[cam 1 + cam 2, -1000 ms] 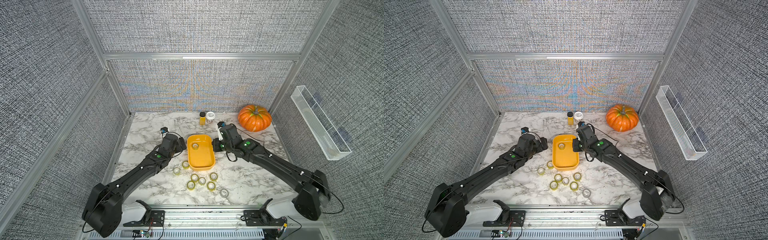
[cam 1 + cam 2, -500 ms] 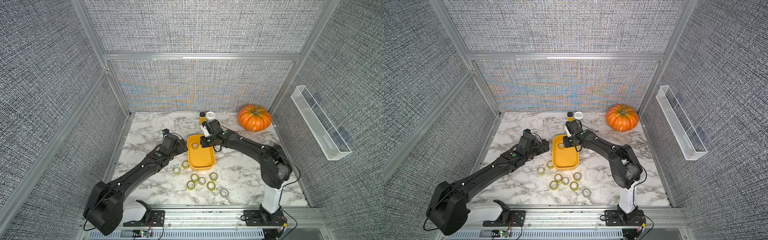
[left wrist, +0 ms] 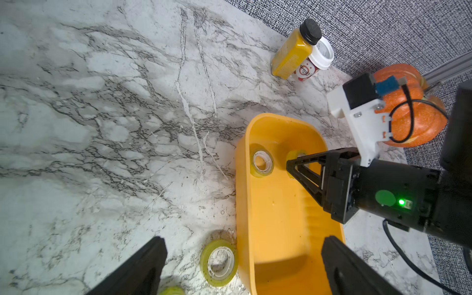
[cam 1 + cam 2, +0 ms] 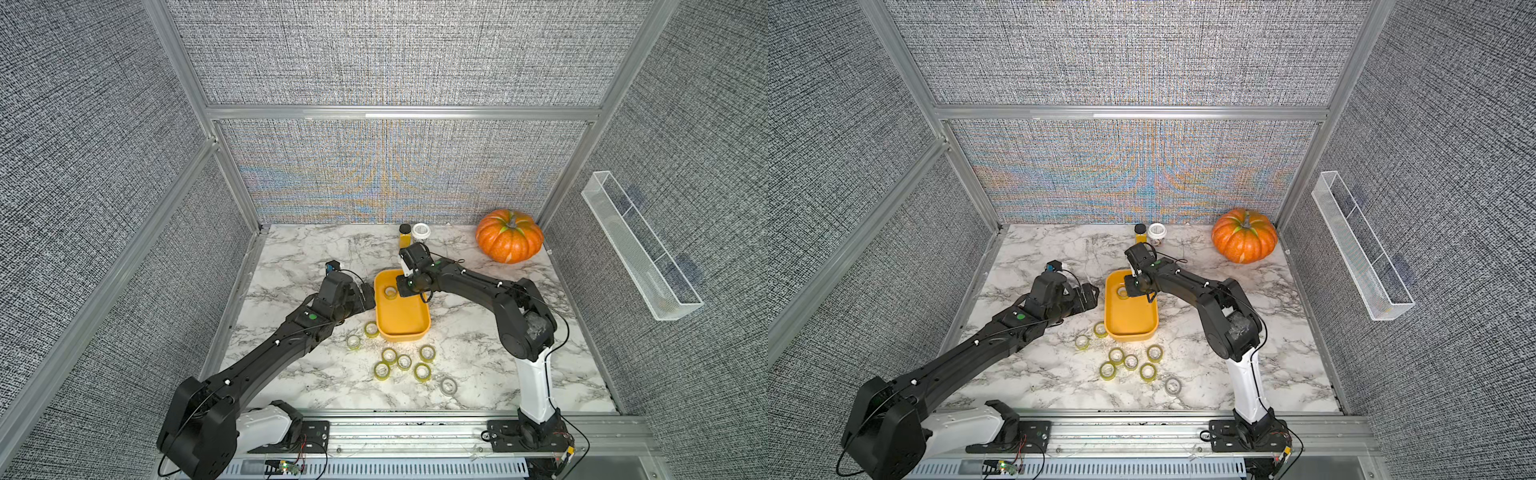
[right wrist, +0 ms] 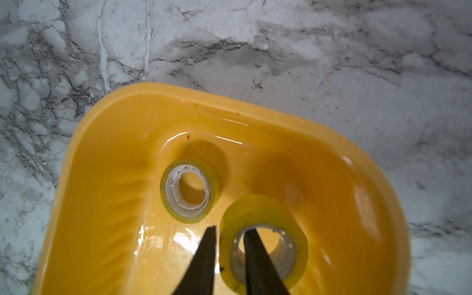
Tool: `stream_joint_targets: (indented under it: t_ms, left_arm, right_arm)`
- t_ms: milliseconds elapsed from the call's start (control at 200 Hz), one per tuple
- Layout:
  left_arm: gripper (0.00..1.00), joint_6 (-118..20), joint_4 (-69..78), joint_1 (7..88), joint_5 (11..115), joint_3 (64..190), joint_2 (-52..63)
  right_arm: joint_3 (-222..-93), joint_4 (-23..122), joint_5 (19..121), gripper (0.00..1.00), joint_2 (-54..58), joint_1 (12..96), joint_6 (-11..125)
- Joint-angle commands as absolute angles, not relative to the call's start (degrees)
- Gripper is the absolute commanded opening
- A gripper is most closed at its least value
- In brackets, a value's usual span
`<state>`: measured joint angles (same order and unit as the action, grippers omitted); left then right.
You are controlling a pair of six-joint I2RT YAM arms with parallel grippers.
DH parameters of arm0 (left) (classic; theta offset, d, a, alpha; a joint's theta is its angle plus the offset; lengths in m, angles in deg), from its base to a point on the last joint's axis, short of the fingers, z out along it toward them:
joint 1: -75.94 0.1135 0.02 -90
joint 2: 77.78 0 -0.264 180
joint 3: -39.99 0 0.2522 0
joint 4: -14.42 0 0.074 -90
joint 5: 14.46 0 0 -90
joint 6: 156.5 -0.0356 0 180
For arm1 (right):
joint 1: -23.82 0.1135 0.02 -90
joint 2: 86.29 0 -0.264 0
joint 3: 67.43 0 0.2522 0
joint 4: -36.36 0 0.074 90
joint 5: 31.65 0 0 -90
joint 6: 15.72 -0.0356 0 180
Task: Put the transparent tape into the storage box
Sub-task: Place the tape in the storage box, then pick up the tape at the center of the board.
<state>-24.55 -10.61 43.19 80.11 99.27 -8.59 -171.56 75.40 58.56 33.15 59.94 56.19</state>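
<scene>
The storage box point(image 4: 401, 336) is a shallow yellow tub in the middle of the marble table, seen in both top views point(image 4: 1129, 336). One transparent tape roll point(image 5: 189, 218) lies flat at its far end. My right gripper point(image 5: 231, 228) hangs inside the tub, jaws slightly open astride the wall of a second roll point(image 5: 263, 207): one finger in the core, a gap showing. Several more rolls point(image 4: 389, 355) lie on the table in front of the tub, one of them grey point(image 4: 448, 386). My left gripper point(image 3: 244, 240) is open wide at the tub's left side, over a roll point(image 3: 219, 261).
An orange pumpkin point(image 4: 509, 241) sits at the back right. A yellow bottle point(image 4: 405, 235) and a white-lidded jar point(image 4: 421, 232) stand against the back wall behind the tub. A long clear trough point(image 4: 640, 249) hangs on the right wall.
My right gripper has swung from the tub's right side to over its far end with a roll, and its jaws have parted a little. The left arm has barely moved.
</scene>
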Motion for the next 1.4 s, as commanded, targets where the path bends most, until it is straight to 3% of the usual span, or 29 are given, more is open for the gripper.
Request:
stream_joint_targets:
  t_ms: [0, 431, 776, 1026, 1392]
  left_arm:
    - [1.0, -25.5, -10.9, 43.3, 80.8, 99.3, -9.3]
    - [1.0, -25.1, -8.2, 43.3, 80.5, 94.4, -16.0]
    - [1.0, -25.4, -2.2, 42.9, 70.0, 93.0, -12.0]
    - [1.0, -22.5, 5.4, 42.2, 68.4, 93.3, -6.7]
    - [1.0, -21.2, 6.2, 41.5, 69.0, 94.4, -4.3]
  right_arm:
    - [-172.1, 75.7, 58.1, 0.4, 32.2, 60.3, 56.0]
    - [-164.9, 72.7, 57.6, 0.41, 13.2, 62.0, 55.9]
    - [-141.6, 72.4, 55.6, 0.4, -13.5, 62.1, 53.9]
    - [-121.8, 67.6, 68.3, 0.4, -29.8, 64.7, 45.0]
    - [-117.6, 80.5, 62.6, 0.36, -28.8, 73.8, 40.1]
